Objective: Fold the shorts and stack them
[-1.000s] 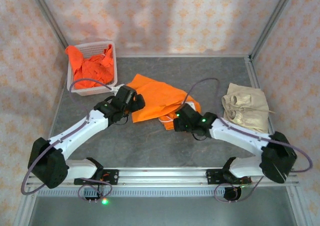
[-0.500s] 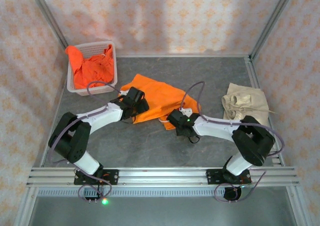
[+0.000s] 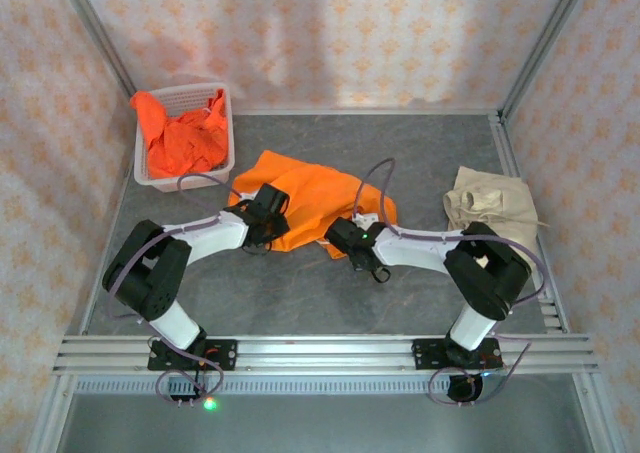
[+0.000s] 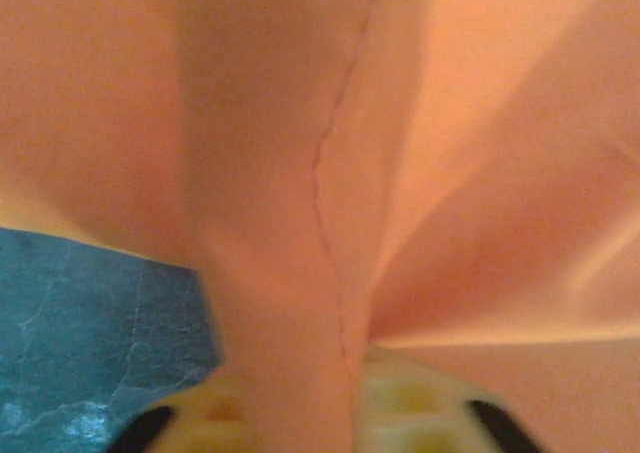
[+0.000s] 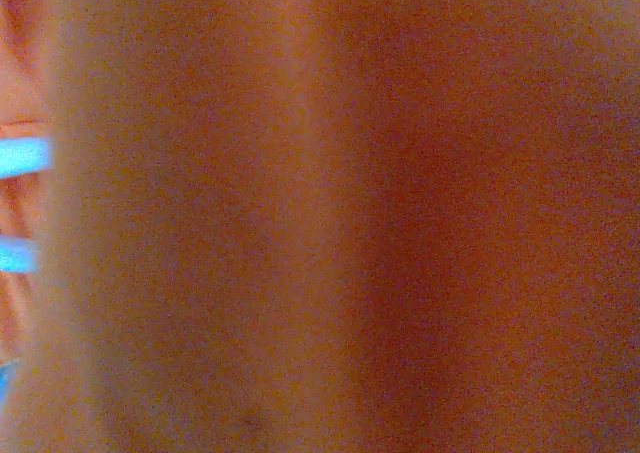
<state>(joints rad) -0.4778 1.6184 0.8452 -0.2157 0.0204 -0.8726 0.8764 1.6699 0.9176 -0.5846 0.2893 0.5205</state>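
Note:
Orange shorts [image 3: 318, 195] lie spread on the grey table's middle. My left gripper [image 3: 275, 213] sits at their near left edge. In the left wrist view its pale fingers [image 4: 205, 420] are shut on a fold of the orange shorts [image 4: 300, 173]. My right gripper [image 3: 338, 235] is at the near right edge, shut; orange shorts [image 5: 320, 213] press against the right wrist camera and hide the jaws. Beige shorts [image 3: 490, 211] lie folded at the right. More orange shorts [image 3: 180, 138] are heaped in the basket.
A white mesh basket [image 3: 190, 182] stands at the back left. Patterned walls and metal frame posts close in the table on three sides. The arms' mounting rail [image 3: 320, 353] runs along the near edge.
Both arms dropped low and reached onto the orange shorts' near edge. Both grippers went from open to shut on the cloth, which has bunched slightly at that edge.

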